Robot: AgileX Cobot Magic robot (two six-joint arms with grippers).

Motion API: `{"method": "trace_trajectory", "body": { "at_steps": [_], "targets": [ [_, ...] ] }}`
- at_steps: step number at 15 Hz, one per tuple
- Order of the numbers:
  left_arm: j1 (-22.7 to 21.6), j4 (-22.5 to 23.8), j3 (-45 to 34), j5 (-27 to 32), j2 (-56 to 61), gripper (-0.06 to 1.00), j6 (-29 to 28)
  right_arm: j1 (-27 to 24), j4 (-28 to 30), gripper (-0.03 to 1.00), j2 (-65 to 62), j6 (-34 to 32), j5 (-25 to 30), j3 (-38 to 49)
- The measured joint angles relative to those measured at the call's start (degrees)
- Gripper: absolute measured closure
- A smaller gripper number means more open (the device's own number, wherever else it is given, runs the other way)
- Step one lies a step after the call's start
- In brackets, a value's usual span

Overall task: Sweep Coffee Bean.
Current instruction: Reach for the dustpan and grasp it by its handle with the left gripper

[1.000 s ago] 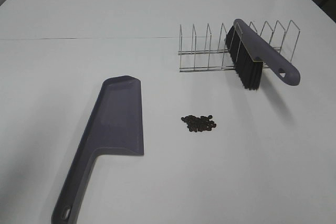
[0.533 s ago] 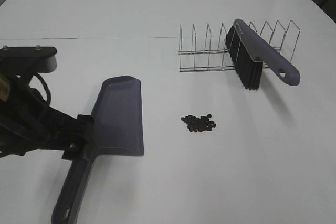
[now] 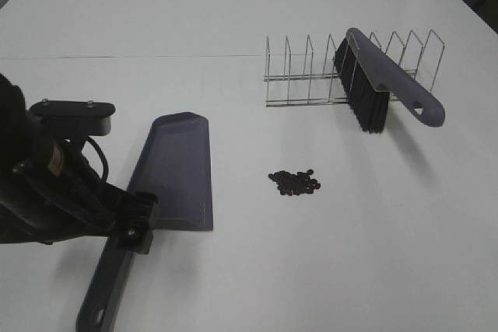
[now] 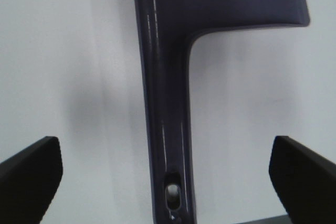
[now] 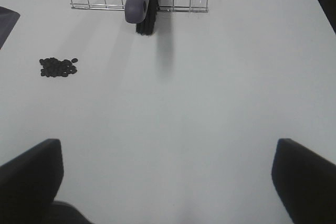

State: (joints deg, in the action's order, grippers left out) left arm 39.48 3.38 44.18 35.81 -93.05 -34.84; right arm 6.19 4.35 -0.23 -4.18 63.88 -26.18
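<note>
Logging both hands spread wide, we note the left hand [image 4: 168,182] straddling the smooth grey-purple dustpan [image 3: 175,169] handle, fingers well clear of it, the right hand [image 5: 168,182] holding nothing, and the coffee bean heap [image 3: 294,183], tiny dark ovals, lying on the white table [image 3: 233,285] between dustpan and wire rack [image 3: 299,75].

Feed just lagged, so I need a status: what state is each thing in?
dustpan: lying flat, not gripped.
left end effector: open, straddling the dustpan handle.
right end effector: open, holding nothing.
brush: propped in wire rack, bristles down.
coffee bean heap: one pile, unswept.
</note>
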Motion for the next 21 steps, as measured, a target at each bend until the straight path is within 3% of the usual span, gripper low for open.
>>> {"method": "trace_trajectory", "body": {
  "at_steps": [5,11,18,21],
  "targets": [
    [-1.32,0.97,3.27,-1.49,-6.13,0.05,-1.55,0.0,0.0,-0.01,0.0,0.0,0.0,0.0],
    [-8.94,-15.76,4.01,-2.52,-10.2,0.1,18.11,0.0,0.0,-0.01,0.0,0.0,0.0,0.0],
    [-9.28,-15.3,10.66,-0.29,-17.48,0.2,20.4,0.0,0.0,-0.01,0.0,0.0,0.0,0.0],
    [-9.28,-14.55,12.03,0.97,-19.02,0.3,20.4,0.0,0.0,-0.01,0.0,0.0,0.0,0.0]
  ]
}}
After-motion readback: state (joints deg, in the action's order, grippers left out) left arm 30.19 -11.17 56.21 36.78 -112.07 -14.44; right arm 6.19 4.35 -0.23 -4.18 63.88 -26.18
